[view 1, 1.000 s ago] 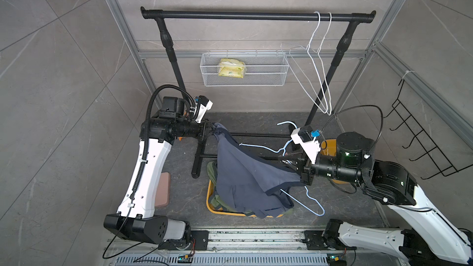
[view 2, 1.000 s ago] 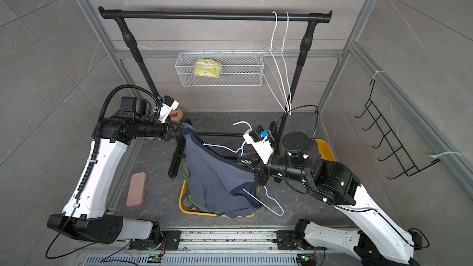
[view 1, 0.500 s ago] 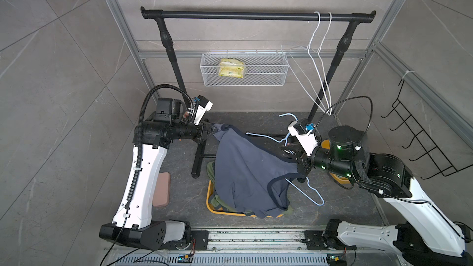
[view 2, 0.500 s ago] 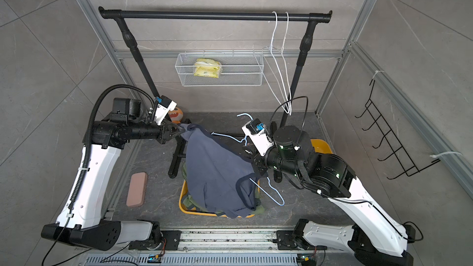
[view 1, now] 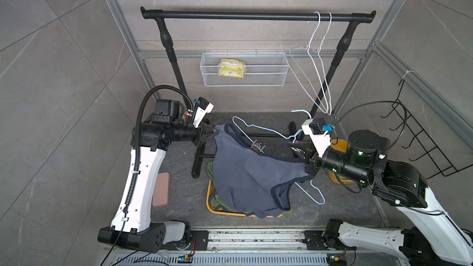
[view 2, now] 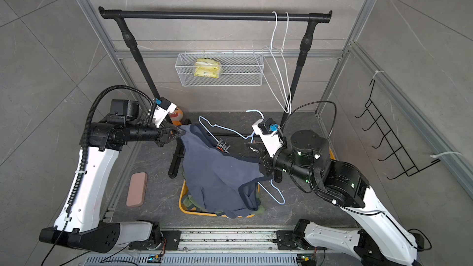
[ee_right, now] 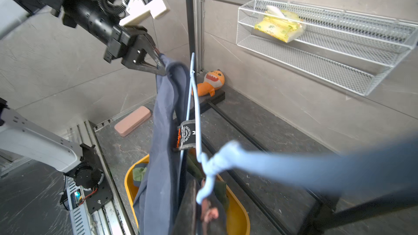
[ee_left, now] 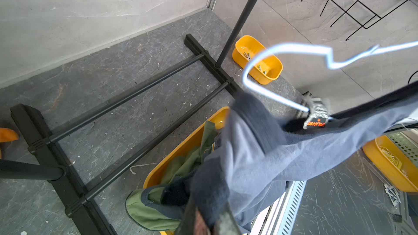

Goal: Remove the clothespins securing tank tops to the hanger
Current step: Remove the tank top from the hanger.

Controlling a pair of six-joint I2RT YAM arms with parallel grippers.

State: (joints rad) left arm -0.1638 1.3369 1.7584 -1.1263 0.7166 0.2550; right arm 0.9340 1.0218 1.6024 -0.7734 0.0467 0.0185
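**Left gripper (view 1: 214, 131) shut on a strap, right gripper (view 1: 294, 149) shut on the hanger**

Both pairs of jaws are closed, and the navy tank top (view 1: 245, 172) is stretched between the arms like a sling. The left one pinches the end of one shoulder strap. The right wrist view suggests the right one clamps the pale blue wire hanger (view 1: 268, 130) just below its twisted neck, though cloth crowds the fingers there. My reading is that one arm anchors the wire while the other draws the top off it. No pin shows on the cloth, so this top looks already unclipped.

The top hangs directly over the yellow bin (view 1: 208, 200), where the olive tank top cloth (ee_left: 181, 166) lies bunched. That makes the bin the likely drop point. The clothespins (ee_left: 247, 55) show only as small pale bits in the small yellow tub (ee_left: 257, 59) beside the rack's right foot.

The black garment rack (view 1: 256, 16) fills the back, with two bare white hangers (view 1: 317, 72) on its rail. Its left post and floor bars stand close behind the left arm, so a pull that way has little room. A wire basket (view 1: 256, 80) on the wall, a pink case (view 1: 161, 189) on the floor and an orange toy (ee_right: 210, 82) in the corner all lie well clear.

The likeliest snag is the hanger itself. One shoulder sticks out below the dark armhole trim while the other stands bare above the cloth, and the neck label (view 1: 257, 147) sits against the wire.
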